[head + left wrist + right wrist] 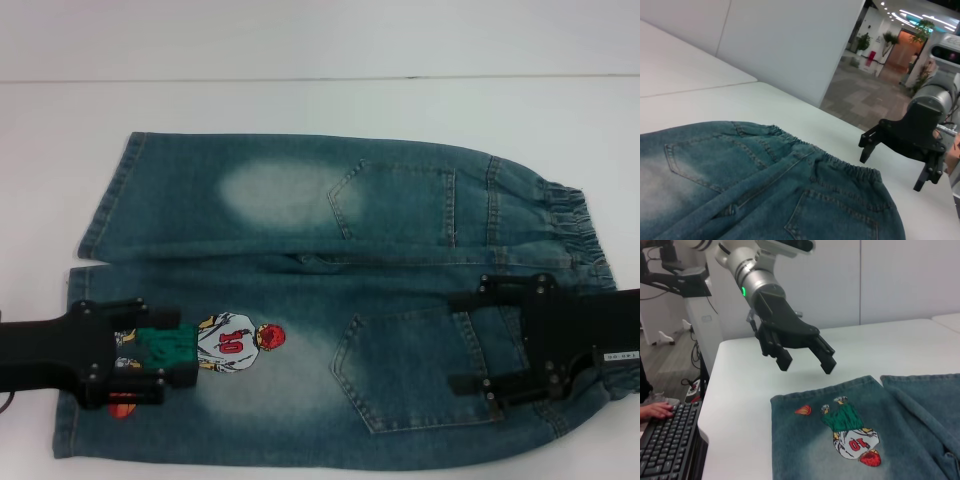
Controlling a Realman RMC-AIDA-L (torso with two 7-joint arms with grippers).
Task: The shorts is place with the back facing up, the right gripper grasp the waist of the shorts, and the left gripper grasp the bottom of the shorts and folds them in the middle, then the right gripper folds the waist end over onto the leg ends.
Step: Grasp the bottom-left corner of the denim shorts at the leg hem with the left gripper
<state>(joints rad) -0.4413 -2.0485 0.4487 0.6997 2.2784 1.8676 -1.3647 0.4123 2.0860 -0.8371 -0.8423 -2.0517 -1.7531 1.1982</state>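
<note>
The shorts (330, 290) are lying flat, back up, on the white desk (320, 105). The left end effector (805, 356) is hovering open above the leg ends (beside the number 10 print), and the right end effector (900, 162) is hovering open over the waist.

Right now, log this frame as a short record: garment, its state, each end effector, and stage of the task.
garment: denim shorts, flat on the white table, back pockets up
waistband: toward robot's right
leg hems: toward robot's left
left end effector: open, raised above the hem near the cartoon print
right end effector: open, raised above the waistband
stage: nothing grasped, no fold made
</note>
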